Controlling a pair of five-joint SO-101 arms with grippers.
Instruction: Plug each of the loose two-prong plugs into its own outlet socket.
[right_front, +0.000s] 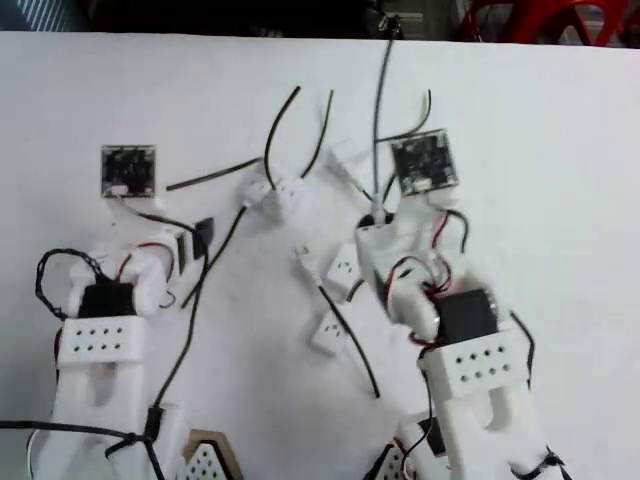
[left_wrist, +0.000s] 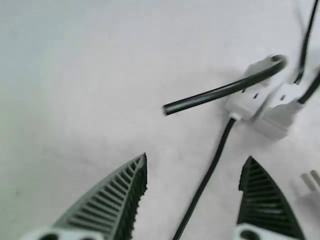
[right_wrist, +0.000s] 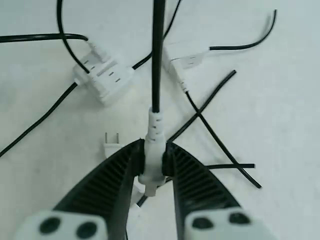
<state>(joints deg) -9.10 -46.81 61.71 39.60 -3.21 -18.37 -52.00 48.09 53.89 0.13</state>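
Between the clenched fingers of the right gripper (right_wrist: 154, 152) sits a white two-prong plug (right_wrist: 154, 131), gripped across its body. Its long axis runs in line with the fingers, and its black cord (right_wrist: 158, 55) leads straight out past the fingertips; we cannot see the prong end. The outlet block (right_wrist: 102, 77) lies on the table ahead of those fingertips, well apart and off to one side of the cord line, slots showing on its upper face. We judge that the plug must be re-aimed toward the block before insertion. The left gripper (left_wrist: 196, 165) is released, its fingers spread astride a second cord (left_wrist: 217, 150), with the block ahead beyond one fingertip. A loose plug (right_wrist: 112, 143) lies just beside the right fingers.
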